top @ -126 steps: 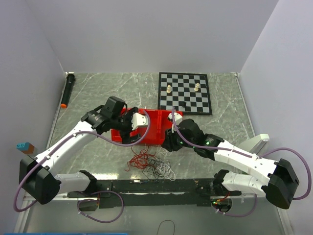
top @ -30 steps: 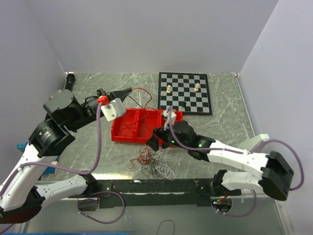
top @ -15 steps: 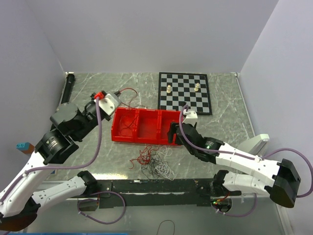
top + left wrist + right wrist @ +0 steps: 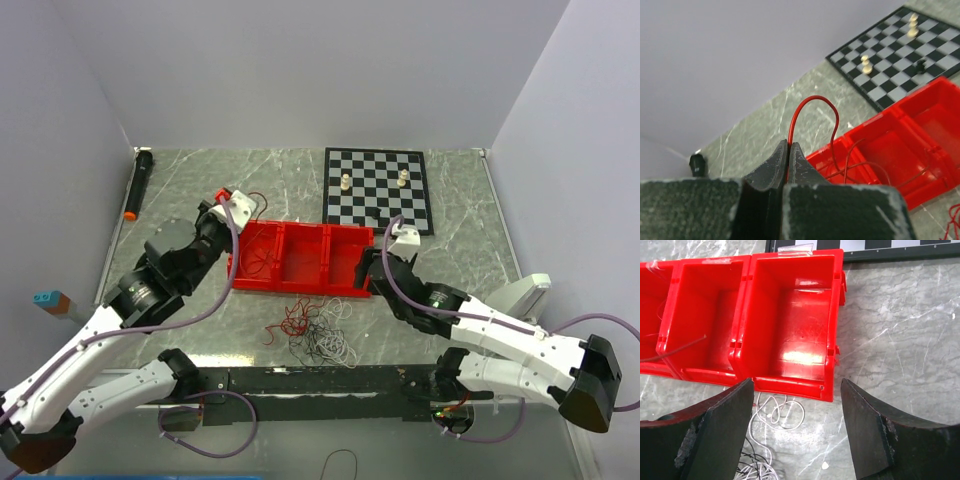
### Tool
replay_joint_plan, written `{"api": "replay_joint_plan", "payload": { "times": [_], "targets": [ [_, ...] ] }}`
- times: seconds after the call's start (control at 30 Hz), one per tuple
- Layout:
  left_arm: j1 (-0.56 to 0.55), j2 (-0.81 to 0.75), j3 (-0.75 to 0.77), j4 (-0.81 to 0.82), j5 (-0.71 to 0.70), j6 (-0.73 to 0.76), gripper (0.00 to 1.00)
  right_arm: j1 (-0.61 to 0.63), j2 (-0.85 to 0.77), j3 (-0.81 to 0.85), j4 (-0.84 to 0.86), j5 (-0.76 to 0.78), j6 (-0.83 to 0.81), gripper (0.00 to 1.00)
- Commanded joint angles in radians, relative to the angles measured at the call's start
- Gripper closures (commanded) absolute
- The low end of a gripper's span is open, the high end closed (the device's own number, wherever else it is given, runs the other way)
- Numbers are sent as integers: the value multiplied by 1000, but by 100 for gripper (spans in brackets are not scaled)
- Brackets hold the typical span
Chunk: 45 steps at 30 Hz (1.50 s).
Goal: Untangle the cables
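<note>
Found the loose tangle of cables (image 4: pixel 315 335), red, white and black strands looped together, lying on the marbled table (image 4: pixel 470 230) just beyond the arm bases and just short of the red bin (image 4: pixel 300 284). Saw the left arm (image 4: pixel 110 320) raised from the near left, elbow bent, forearm slanting inward toward the bin's left end, with the left gripper (image 4: pixel 789 150) pinched tight on a red cable (image 4: pixel 812 100). Traced that red cable arching up out of the closed fingertips, then dropping into the bin's left compartment and curling there. Saw the right arm (image 4: pixel 490 325) stretched low from the near right toward the bin's right end, the right gripper (image 4: pixel 796 390) spread wide open, its fingers (image 4: pixel 725 430) poised over the near wall of the right compartment. Made out a white strand (image 4: pixel 777 412) looped on the table below that gripper, just beside the bin's front wall, and a thin wire end (image 4: pixel 682 346) lying in the middle compartment. Noted the bin standing between the tangle and the chessboard (image 4: pixel 378 190), close against the board's near edge; could not tell whether touching. Counted two pale chess pieces (image 4: pixel 345 183) upright on the board and a dark chess piece (image 4: pixel 921 64) nearer its front edge. Spotted a black stick with an orange tip (image 4: pixel 138 185) along the far left edge, well apart from the rest.
</note>
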Motion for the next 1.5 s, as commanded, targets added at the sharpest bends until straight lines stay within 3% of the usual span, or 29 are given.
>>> {"api": "replay_joint_plan", "payload": {
  "times": [0.0, 0.23, 0.9, 1.27, 1.47],
  "targets": [
    [3, -4, -29, 108, -131, -25, 99, -2, -24, -12, 4, 23, 16, 24],
    [39, -12, -69, 198, -259, -27, 99, -3, -4, -20, 31, -6, 1, 24],
    [101, -58, -159, 171, -354, -16, 99, -3, 29, -47, 88, -60, -15, 25],
    [110, -1, -184, 85, -199, -31, 99, -8, 49, -58, 114, -79, -13, 26],
    [110, 149, -208, 198, -152, 22, 99, -17, 42, -75, 126, -86, -12, 26]
  ]
}}
